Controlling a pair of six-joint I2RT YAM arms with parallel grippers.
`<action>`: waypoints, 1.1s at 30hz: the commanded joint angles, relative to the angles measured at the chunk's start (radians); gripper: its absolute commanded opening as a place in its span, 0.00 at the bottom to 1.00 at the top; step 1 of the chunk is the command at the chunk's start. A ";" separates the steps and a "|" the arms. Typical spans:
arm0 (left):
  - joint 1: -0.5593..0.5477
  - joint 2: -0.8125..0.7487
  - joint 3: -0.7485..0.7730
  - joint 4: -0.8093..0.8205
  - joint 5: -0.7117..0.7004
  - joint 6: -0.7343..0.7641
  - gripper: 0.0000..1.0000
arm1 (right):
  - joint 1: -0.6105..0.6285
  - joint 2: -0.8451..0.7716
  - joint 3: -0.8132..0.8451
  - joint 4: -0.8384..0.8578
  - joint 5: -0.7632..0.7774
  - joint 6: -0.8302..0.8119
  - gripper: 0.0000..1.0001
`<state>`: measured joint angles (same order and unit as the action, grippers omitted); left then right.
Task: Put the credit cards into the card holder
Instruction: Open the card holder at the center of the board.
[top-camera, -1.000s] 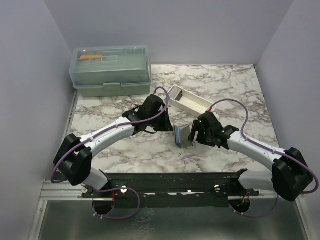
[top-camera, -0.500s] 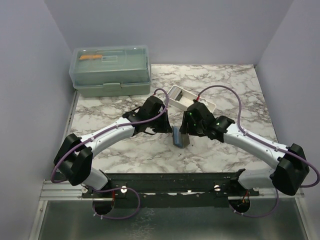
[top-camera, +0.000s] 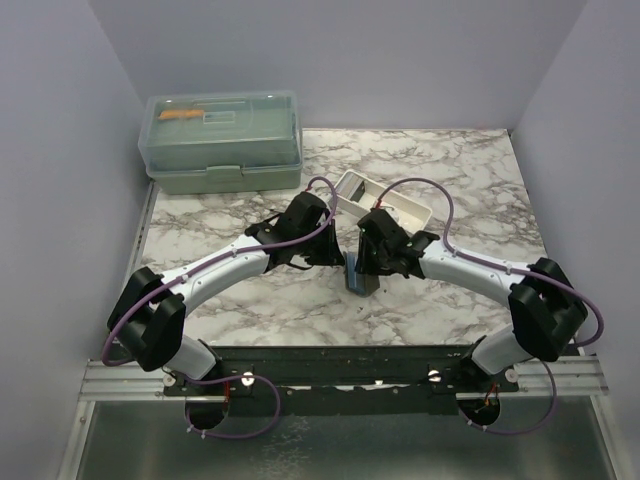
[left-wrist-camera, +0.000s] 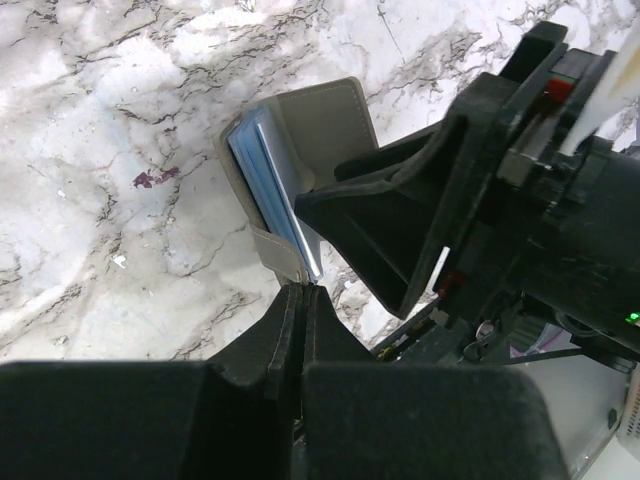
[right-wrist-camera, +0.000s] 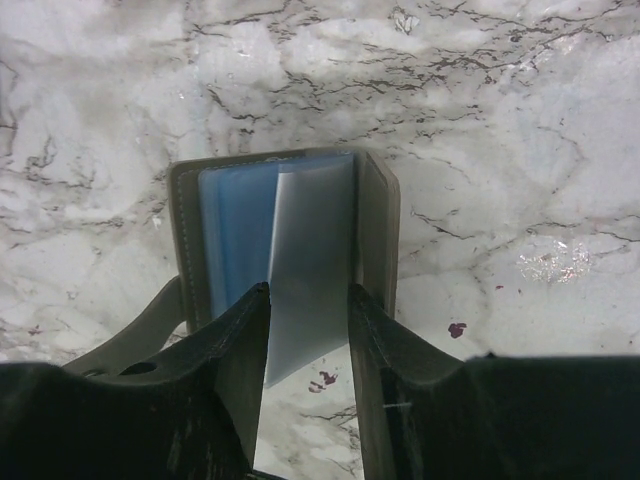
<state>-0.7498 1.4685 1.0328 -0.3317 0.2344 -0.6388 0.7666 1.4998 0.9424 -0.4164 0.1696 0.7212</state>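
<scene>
Marble veining covers the counter (right-wrist-camera: 500, 150) on which we see the grey-olive card holder (right-wrist-camera: 378, 230) standing open on its edge, near the middle and between the two arms. In our right wrist view its two flaps stand apart like a book, and a light blue card (right-wrist-camera: 235, 235) sits inside against the left flap. Beside it, a pale, silvery-looking card (right-wrist-camera: 312, 230) has its far end between the flaps and its near end outside. Our right pincer (right-wrist-camera: 307, 292) is part open around this pale card, one finger on each side and the card not yet gripped between them. Our left pincer (left-wrist-camera: 302, 292) has its fingers pressed together on the near corner of the card holder, pinching the edge of one flap. From that wrist the blue card shows as a thin stack of edges inside the fold, and the dark bulk of the right arm crowds in from the right. From above, we see a white tray (top-camera: 412, 203) just behind the right pincer and a green lidded box (top-camera: 222, 140) at the far left corner, well apart from the card holder.
</scene>
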 joint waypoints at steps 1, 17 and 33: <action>0.000 -0.012 -0.014 -0.001 -0.028 0.008 0.00 | 0.003 0.031 -0.020 0.035 0.001 -0.002 0.40; 0.002 -0.018 -0.013 -0.009 -0.041 0.019 0.00 | 0.003 0.067 -0.062 0.029 0.018 0.018 0.58; 0.075 0.075 -0.002 -0.151 -0.150 -0.006 0.00 | 0.002 0.034 -0.174 0.075 0.087 0.106 0.46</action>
<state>-0.6926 1.5200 1.0237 -0.4164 0.1089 -0.6498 0.7666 1.5284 0.8116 -0.3920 0.2642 0.7971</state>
